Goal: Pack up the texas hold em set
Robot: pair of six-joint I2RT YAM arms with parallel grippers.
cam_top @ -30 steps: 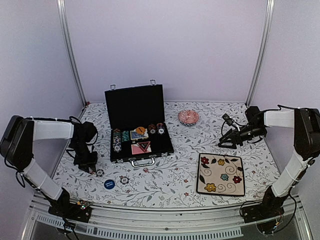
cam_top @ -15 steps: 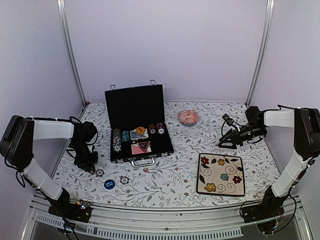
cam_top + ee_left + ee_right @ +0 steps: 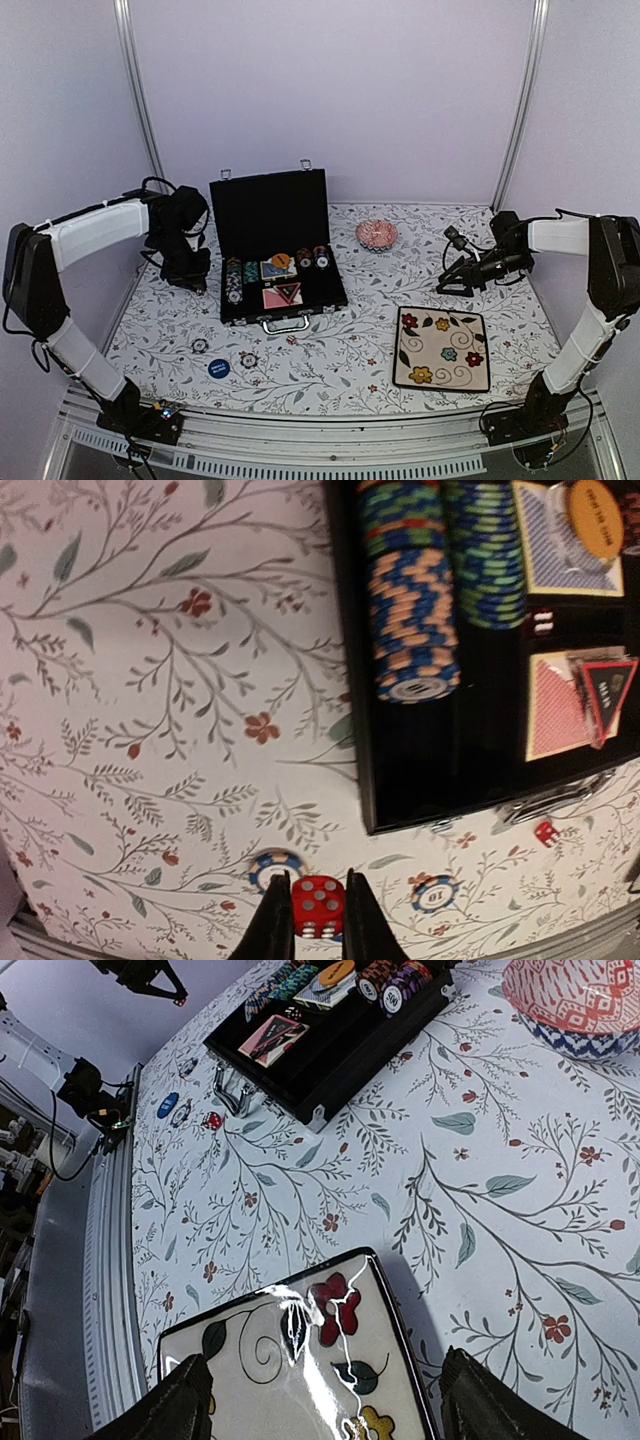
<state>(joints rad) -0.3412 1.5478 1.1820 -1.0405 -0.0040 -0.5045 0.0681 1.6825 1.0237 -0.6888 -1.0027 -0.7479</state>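
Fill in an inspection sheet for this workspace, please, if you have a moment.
Surface: white floral-print table cover, flat.
Job's things: open black rectangular case holds poker chip stacks and card decks; two loose chips, round blue button and small red die lie before it.
Clutter: cream square flowered plate; small pink patterned bowl.
Grippers: left gripper shut on second red die, clear of the cover; right gripper open, empty.
Cables: black cables along both arms.
Surroundings: plain lilac walls, metal posts.

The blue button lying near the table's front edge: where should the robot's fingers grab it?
Probably by its rim, from straight above: the blue button is a disc lying flat, so only opposite edges offer a hold. The nearest chip lies apart, leaving room.
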